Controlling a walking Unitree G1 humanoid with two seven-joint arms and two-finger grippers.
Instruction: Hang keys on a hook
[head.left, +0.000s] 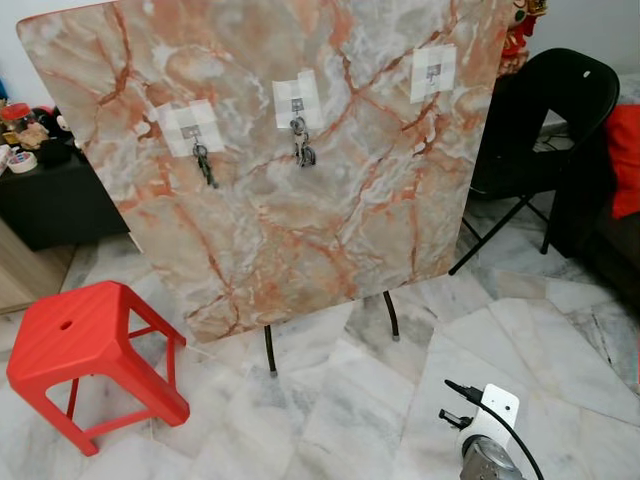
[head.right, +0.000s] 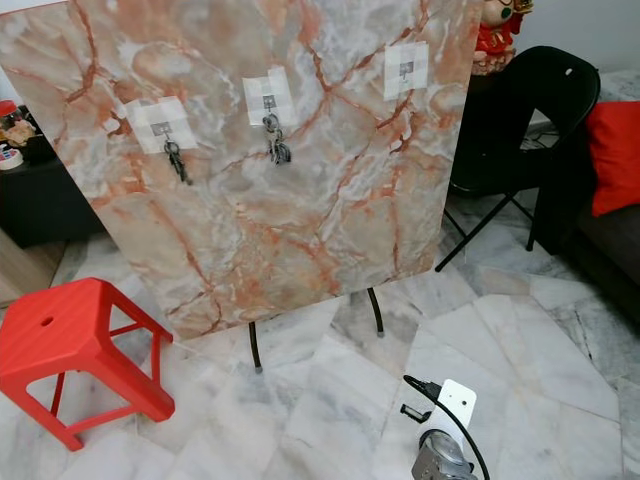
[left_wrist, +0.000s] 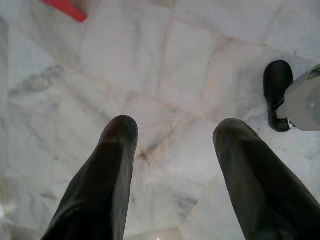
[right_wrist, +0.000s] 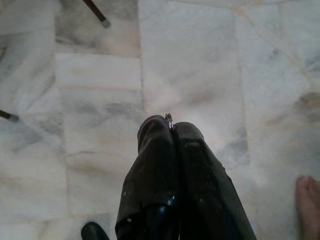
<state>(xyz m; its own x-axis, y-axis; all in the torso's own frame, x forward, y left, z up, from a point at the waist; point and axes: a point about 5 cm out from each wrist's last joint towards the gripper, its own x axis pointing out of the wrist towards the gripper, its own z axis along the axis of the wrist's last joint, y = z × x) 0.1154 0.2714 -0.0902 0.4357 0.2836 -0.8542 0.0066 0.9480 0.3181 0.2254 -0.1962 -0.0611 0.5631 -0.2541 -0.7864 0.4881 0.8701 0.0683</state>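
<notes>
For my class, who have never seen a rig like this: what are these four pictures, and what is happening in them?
A walking robot with two arms took them. The first two come from cameras in its head, looking down at a tilted marble board with three hooks. Keys hang on the left hook, more keys on the middle hook, and the right hook is bare. A red stool stands beside it.

The other two come from wrist cameras, looking along each arm's black jaws at the floor. The left gripper is open. The right gripper is shut on a key ring.
</notes>
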